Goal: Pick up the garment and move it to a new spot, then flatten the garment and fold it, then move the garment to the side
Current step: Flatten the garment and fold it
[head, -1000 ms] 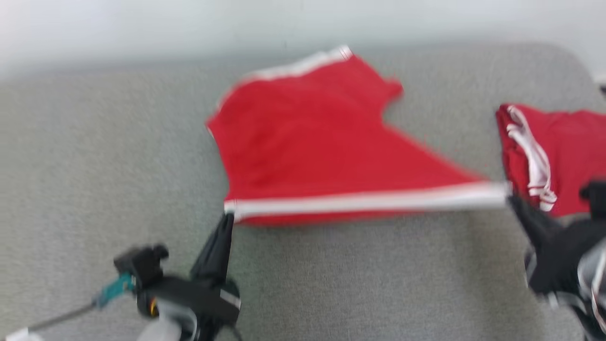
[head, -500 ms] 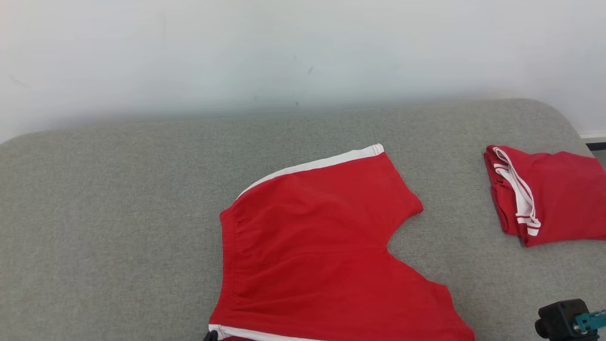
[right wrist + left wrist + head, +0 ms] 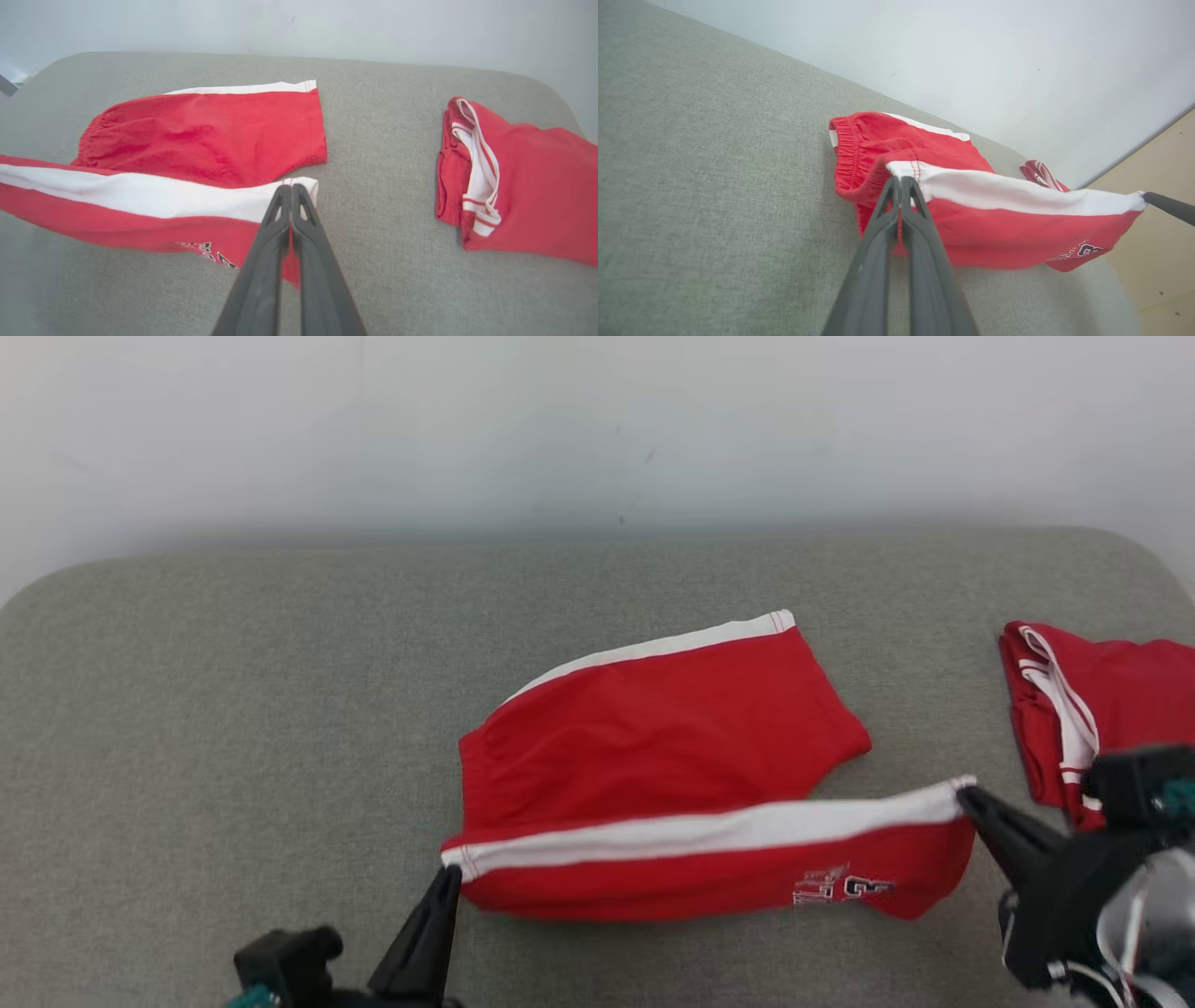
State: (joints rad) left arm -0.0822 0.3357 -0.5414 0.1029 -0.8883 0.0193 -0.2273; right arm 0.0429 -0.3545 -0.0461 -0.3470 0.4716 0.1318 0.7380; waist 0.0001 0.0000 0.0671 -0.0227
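You have the red shorts [image 3: 653,737] on the grey fabric-covered tabletop [image 3: 233,709], a little right of centre in the head view, with the elastic waistband to the left and the leg openings to the right. The far leg lies flat on the cloth surface, its white side stripe running along the edge nearest the pale wall [image 3: 597,429].

Your left claw [image 3: 451,870] is pinched tight on the waistband end of the near white stripe [image 3: 709,829]. In the left wrist view the two dark fingers meet with white fabric caught between them. Your right claw [image 3: 962,791] is likewise clamped on the other end of that stripe, at the hem corner of the near leg (the right wrist view shows the fingers pressed together right at the white corner).

Between the two claws the stripe is stretched into an almost straight line, and it sits raised off the tabletop. The red cloth below it hangs down toward you, and its lower edge rests on the grey surface. A small printed logo [image 3: 845,887] with lettering and a numeral shows on that hanging panel, near the right-hand end; the wording is too small to read.

Well to the right, apart from the shorts, a second red garment [image 3: 1130,700] with white trim lies folded near the tabletop's rounded corner, just beyond your right claw.
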